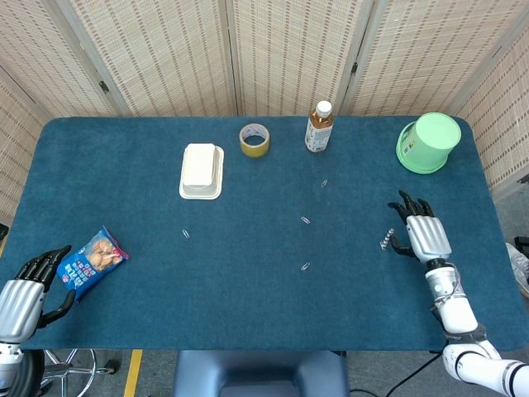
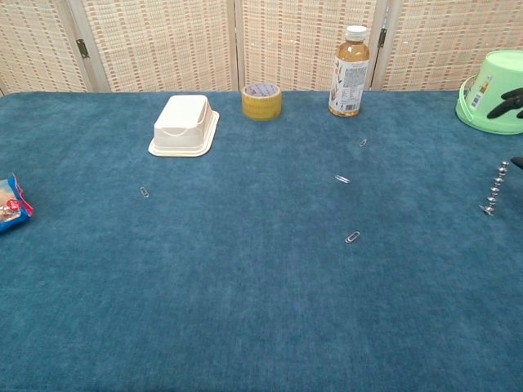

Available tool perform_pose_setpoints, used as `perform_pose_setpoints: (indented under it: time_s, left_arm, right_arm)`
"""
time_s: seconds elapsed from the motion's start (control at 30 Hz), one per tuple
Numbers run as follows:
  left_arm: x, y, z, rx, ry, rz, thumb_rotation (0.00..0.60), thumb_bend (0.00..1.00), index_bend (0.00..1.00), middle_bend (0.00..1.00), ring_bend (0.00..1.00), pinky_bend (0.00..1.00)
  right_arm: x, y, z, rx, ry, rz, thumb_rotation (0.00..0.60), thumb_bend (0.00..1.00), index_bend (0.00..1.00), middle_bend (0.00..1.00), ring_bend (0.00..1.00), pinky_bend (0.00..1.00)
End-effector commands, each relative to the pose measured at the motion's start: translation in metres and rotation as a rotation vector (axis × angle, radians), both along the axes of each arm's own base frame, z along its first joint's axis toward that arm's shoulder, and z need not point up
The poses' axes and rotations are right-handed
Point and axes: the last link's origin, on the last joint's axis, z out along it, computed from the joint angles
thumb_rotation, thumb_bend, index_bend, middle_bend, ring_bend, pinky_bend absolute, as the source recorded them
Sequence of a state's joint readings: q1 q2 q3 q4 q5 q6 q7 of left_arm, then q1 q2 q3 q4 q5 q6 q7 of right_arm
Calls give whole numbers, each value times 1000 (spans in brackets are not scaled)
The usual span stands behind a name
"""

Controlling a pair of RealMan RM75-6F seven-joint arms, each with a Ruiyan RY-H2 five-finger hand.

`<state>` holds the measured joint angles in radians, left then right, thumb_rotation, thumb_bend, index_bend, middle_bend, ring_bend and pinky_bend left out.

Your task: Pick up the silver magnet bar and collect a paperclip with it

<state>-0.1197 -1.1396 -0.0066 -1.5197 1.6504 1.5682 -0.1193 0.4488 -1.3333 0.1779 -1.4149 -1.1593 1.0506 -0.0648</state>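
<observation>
The silver magnet bar (image 1: 387,240) is just above the blue cloth near the right edge; in the chest view the magnet bar (image 2: 494,189) shows as a short beaded rod pointing away from me. My right hand (image 1: 423,235) hovers just to its right with fingers spread and nothing between them; only the fingertips (image 2: 516,94) show at the chest view's right border. Paperclips lie mid-table: one (image 1: 305,266) nearest me, one (image 1: 305,220) behind it, one (image 1: 324,184) further back. My left hand (image 1: 21,299) sits at the front left corner, holding nothing.
A green cup (image 1: 428,141) stands upside down at the back right. A tea bottle (image 1: 319,127), yellow tape roll (image 1: 254,140) and white box (image 1: 202,171) stand along the back. A snack bag (image 1: 91,261) and another paperclip (image 1: 185,233) are on the left.
</observation>
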Motion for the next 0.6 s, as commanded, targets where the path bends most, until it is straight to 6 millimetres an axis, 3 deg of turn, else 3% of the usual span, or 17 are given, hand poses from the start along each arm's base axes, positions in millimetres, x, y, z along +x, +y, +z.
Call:
perform_pose_setpoints:
  time_s: [0.03,0.3,0.47,0.6]
  left_arm:
    - [0,0,0,1,0,0,600,477,12,202,185,246]
    - [0,-1,0,2,6,-4,600,477,4,202,185,246]
    - [0,-1,1,8,16,2,600,477,4,202,185,246]
    - [-1,-1,2,21,39,14,600,478,7,202,185,246]
  right_arm:
    - [5,-1,5,-12,7,11,600,441,74,0,97,0]
    - [16,19,27,11,117,42,600,441,70,0,4,0]
    - [14,64,31,5,277,60,600,441,33,0,0,0]
    - [8,97,35,-24,283,56,600,441,27,0,0,0]
